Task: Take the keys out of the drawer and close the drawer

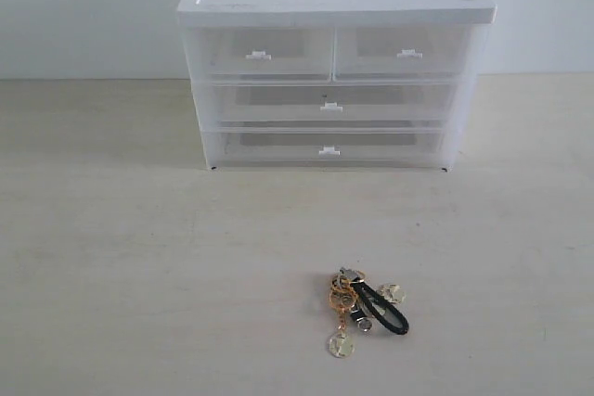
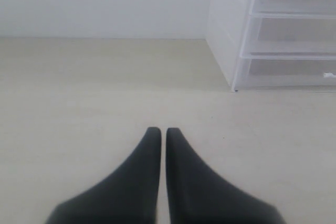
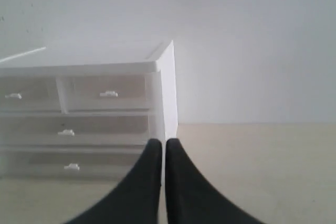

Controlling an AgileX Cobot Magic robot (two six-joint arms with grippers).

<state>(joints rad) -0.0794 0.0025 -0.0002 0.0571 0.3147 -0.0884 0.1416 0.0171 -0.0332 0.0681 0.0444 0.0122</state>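
The keys [image 1: 364, 311], a gold bunch with round tags and a black cord loop, lie on the table in front of the white drawer unit [image 1: 334, 6]. The drawer [image 1: 408, 53], the right one of the upper pair, is pushed in flush; it also shows in the right wrist view as the drawer [image 3: 107, 94]. Neither arm appears in the exterior view. My left gripper [image 2: 158, 130] is shut with nothing in it, over bare table to the unit's left. My right gripper [image 3: 159, 142] is shut and empty, facing the unit's right front corner.
The left twin drawer [image 1: 260, 53] and the two full-width drawers [image 1: 329, 105] are all pushed in. The unit's lower left corner [image 2: 233, 87] stands ahead of my left gripper. A pale wall [image 1: 93, 6] runs behind the beige table [image 1: 139, 257].
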